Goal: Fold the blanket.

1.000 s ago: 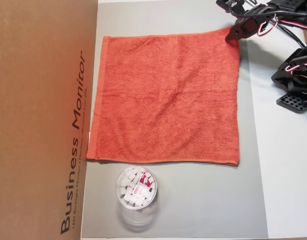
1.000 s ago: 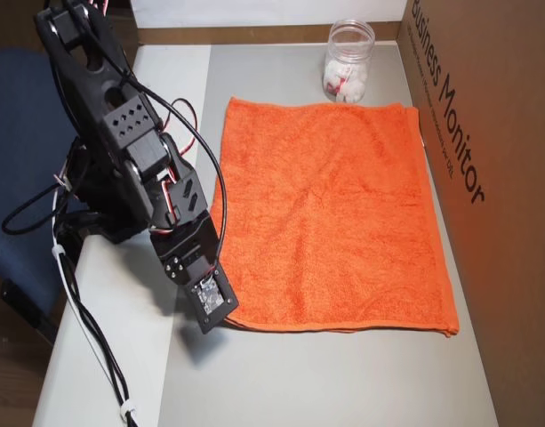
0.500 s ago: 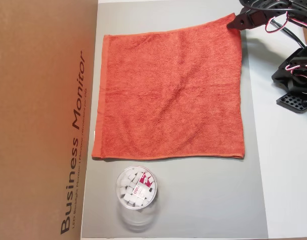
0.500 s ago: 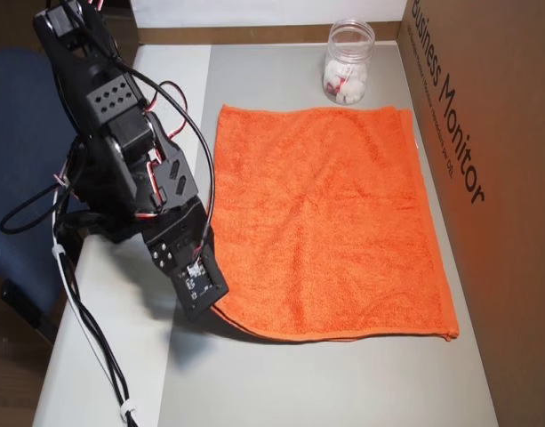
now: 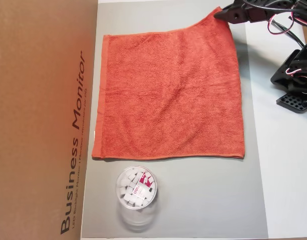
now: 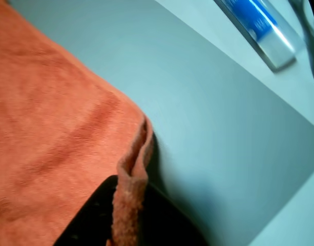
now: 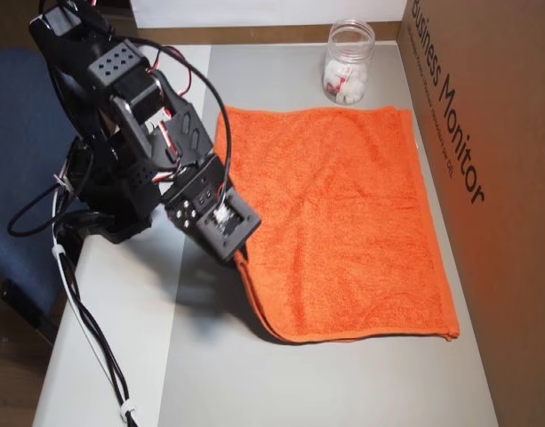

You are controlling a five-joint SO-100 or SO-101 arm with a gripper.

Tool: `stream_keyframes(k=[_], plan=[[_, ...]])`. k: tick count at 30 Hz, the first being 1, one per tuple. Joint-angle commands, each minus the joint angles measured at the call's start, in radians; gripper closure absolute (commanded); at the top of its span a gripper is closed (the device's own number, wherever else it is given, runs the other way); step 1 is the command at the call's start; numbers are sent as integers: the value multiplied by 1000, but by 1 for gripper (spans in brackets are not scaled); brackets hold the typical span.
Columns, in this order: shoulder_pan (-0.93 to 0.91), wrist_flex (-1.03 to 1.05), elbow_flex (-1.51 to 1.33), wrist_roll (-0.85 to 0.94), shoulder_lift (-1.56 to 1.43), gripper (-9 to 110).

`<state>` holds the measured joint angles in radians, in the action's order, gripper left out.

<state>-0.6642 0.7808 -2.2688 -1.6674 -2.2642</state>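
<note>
one clear jar [image 5: 136, 187] holds white pieces — claw [image 5: 222, 14] pinches blanket [image 5: 168, 95] corner.

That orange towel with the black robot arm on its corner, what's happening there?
The arm's gripper has pinched one corner of the blanket and raised it off the grey mat, so that edge curls upward while the rest lies flat. The wrist view shows the hem bunched between the fingers. It looks like the start of a fold. A clear jar of small white pieces stands just beyond the opposite edge, untouched.
</note>
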Motion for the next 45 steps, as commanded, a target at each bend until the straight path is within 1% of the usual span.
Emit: stream_keyframes(k=[1, 16, 31, 45], plan=[[35, -5, 100, -11, -17, 102], [202, -12, 153, 3, 12, 102], [364, 0, 535, 5, 360, 102], [545, 0, 726, 6, 535, 102]])
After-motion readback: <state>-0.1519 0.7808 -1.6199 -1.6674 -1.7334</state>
